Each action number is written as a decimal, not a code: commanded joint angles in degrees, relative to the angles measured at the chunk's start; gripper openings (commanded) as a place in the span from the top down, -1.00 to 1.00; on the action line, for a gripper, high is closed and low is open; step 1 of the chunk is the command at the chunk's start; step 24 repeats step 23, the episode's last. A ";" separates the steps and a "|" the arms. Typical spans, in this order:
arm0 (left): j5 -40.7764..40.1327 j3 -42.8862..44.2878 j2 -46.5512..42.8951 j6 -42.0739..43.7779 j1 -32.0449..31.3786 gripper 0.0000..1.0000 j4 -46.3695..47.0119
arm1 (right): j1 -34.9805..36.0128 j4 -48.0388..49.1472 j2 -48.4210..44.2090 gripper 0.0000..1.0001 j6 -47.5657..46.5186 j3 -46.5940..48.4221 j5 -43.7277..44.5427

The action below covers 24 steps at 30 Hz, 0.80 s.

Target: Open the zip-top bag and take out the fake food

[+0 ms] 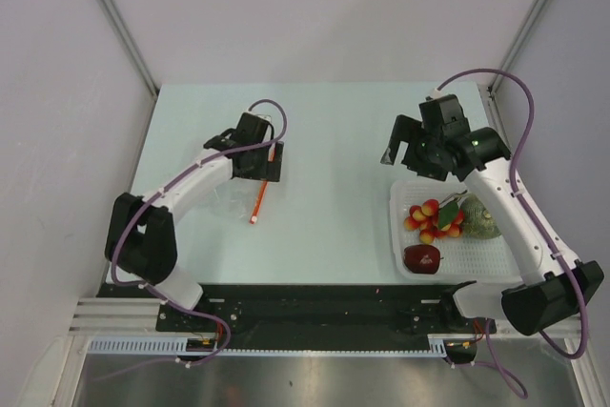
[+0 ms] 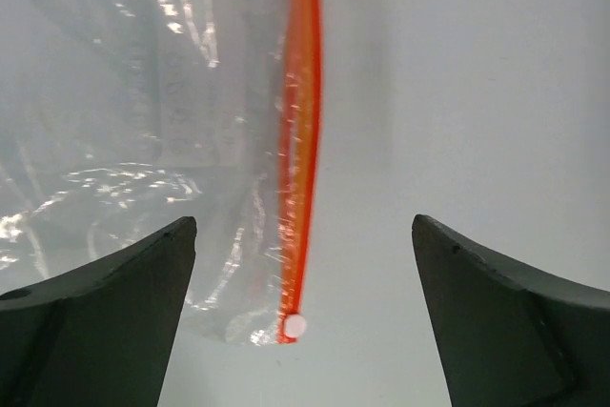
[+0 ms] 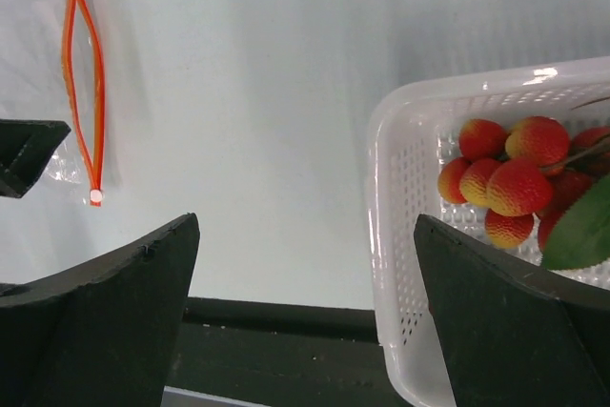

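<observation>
This is a robotics lab, set up as a closed test cell. Plain pale walls (image 1: 324, 16) joined by metal struts (image 1: 114, 18) box in a bare, light bench (image 1: 324, 140) with no household furnishing around it. The left arm (image 1: 191, 183) and the right arm (image 1: 515, 221) are bolted to a black rail (image 1: 315, 312) at the near edge, and purple cables (image 1: 481, 71) loop along them in the open. The only goods are fake food (image 1: 434, 219) in a white mesh basket (image 1: 394, 226), and a clear zip bag on the bench.
</observation>
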 commanded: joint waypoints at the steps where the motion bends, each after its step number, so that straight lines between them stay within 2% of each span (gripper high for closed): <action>1: 16.12 -1.26 -7.98 -3.07 -0.12 -0.99 0.94 | 0.85 4.07 0.27 -0.99 0.91 -3.03 -2.94; 6: 30.44 -4.43 -15.70 -6.84 -0.12 -1.00 3.31 | 1.38 13.03 -2.53 -0.99 1.87 -9.10 -12.52; 13: 44.34 -8.30 -28.00 -11.68 -0.12 -0.99 7.44 | 1.03 23.75 -9.65 -0.99 7.14 -20.70 -18.34; 16: 50.14 -13.11 -34.06 -18.87 -0.12 -0.99 15.07 | 1.03 26.39 -14.39 -1.00 9.17 -25.45 -18.43; 18: 52.35 -16.63 -36.71 -26.40 -0.12 -0.99 24.20 | 0.85 27.01 -18.42 -0.99 10.31 -28.25 -17.90; 22: 53.50 -27.69 -42.60 -38.73 -0.12 -0.99 43.77 | 0.15 29.11 -24.94 -0.99 13.03 -34.15 -19.91; 23: 53.50 -29.47 -44.44 -41.37 -0.21 -0.99 47.58 | 0.15 29.91 -26.08 -0.99 13.56 -34.86 -22.27; 24: 53.50 -29.47 -44.44 -41.37 -0.21 -0.99 47.58 | 0.15 29.91 -26.08 -0.99 13.56 -34.86 -22.27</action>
